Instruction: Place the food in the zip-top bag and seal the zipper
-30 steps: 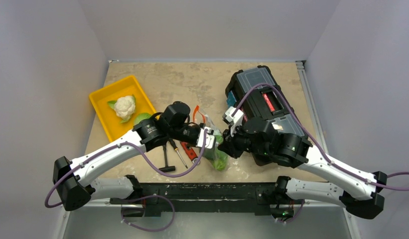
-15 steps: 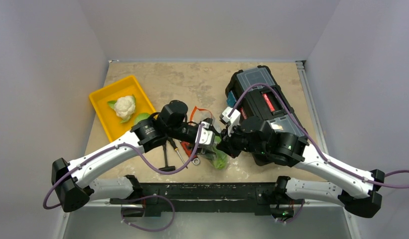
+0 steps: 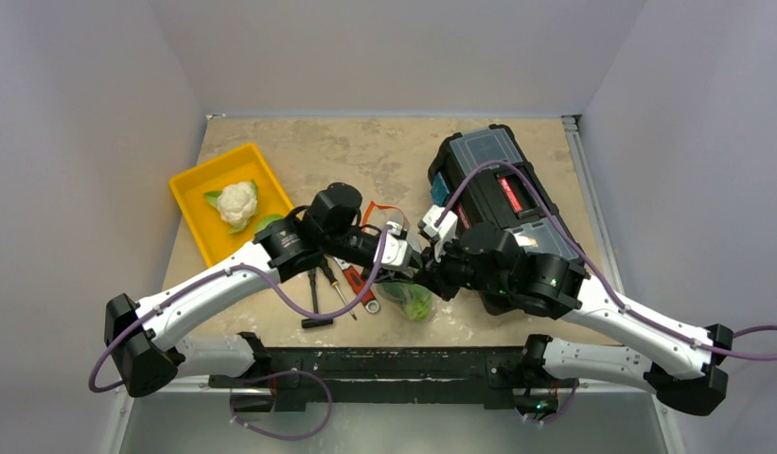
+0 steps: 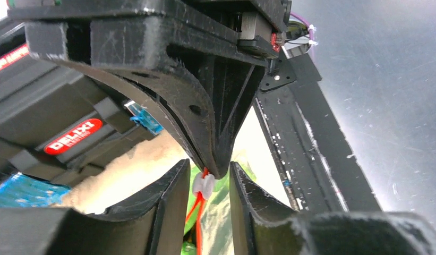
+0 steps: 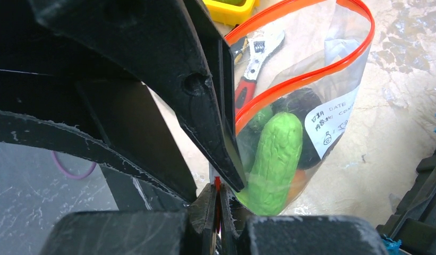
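**Top view.** Crinkly clear plastic zip-top bag (image 3: 404, 291): mid-table, between the red-handled wrench (image 3: 350, 275) on its left and the black plastic toolbox (image 3: 503, 189) on its right. Left gripper (image 3: 408, 263) and right gripper (image 3: 428, 277) meet over it.

**Left wrist view.** Left gripper: fingers slightly parted, straddling the white slider (image 4: 203, 184) of the red-orange zipper (image 4: 197, 231); no clamp evident.

**Right wrist view.** Right gripper: pinched shut on the zipper strip. The food, including a green cucumber piece (image 5: 274, 159) and a dark purple eggplant (image 5: 306, 103), is inside the bag, whose mouth gapes.

**Progress (judged).** Loading done; sealing remains.

**Change.** Left wrist sits slightly farther away than one second ago.
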You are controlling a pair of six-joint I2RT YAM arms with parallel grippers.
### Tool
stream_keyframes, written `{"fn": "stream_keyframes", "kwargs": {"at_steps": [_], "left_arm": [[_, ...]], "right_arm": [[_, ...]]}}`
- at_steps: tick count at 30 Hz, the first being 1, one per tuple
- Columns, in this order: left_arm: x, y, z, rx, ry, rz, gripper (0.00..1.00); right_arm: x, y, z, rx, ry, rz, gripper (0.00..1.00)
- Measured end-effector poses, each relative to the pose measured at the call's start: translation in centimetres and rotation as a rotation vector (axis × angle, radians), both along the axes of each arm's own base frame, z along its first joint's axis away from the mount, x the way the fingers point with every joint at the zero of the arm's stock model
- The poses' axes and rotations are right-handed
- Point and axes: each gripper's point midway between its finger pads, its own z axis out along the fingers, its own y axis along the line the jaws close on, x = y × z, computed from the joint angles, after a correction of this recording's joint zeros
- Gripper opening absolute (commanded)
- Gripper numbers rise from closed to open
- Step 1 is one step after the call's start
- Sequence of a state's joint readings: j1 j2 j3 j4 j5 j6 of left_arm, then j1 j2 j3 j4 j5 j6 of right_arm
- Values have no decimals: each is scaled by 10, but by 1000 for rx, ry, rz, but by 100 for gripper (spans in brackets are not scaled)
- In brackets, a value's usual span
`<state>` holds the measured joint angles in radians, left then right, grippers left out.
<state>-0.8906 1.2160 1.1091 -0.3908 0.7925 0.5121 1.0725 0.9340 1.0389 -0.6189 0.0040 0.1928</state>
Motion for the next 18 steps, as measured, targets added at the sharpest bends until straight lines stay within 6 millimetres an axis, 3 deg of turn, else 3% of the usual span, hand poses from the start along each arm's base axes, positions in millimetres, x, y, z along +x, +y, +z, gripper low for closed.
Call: {"fn": "stream_keyframes", "kwargs": {"at_steps": [5, 16, 18], "left_arm": [[-2, 3, -5, 23, 15, -1, 37], [2, 3, -10, 47, 30, 14, 1], [4, 4, -10, 51, 26, 21, 0]], "right_arm": [[0, -1, 2, 2, -12, 4, 0], [0, -4, -3, -14, -16, 8, 0], [1, -4, -3, -14, -18, 2, 0]]}}
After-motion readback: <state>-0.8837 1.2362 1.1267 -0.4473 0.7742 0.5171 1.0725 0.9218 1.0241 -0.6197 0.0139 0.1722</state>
